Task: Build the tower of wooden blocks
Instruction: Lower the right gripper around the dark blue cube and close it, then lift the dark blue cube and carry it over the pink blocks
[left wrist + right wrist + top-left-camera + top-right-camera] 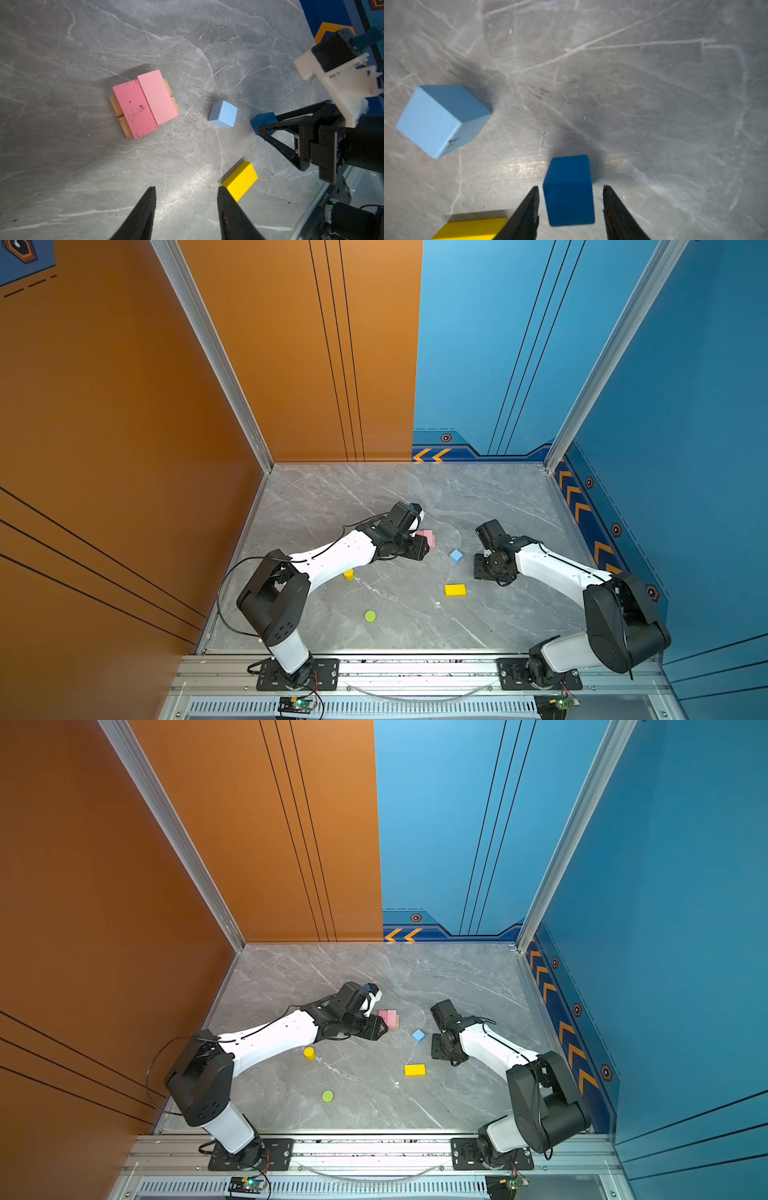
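In the left wrist view two pink bars [145, 104] lie side by side across two tan planks [116, 108]; this low tower shows in both top views [428, 537] [390, 1017]. My left gripper [187, 191] hangs open and empty above the table beside it [419, 549]. My right gripper [571, 186] is open astride the dark-blue cube [569, 187], which rests on the table with a gap on each side. The gripper hides that cube in both top views. Loose pieces are the light-blue cube [456, 556], the yellow brick [455, 590], the yellow cylinder [348, 573] and the lime-green cylinder [370, 616].
The grey marble table [374, 497] is walled in orange on the left and blue at the back and right. A metal rail [415, 668] with both arm bases runs along the front edge. The left forearm [332, 551] passes above the yellow cylinder.
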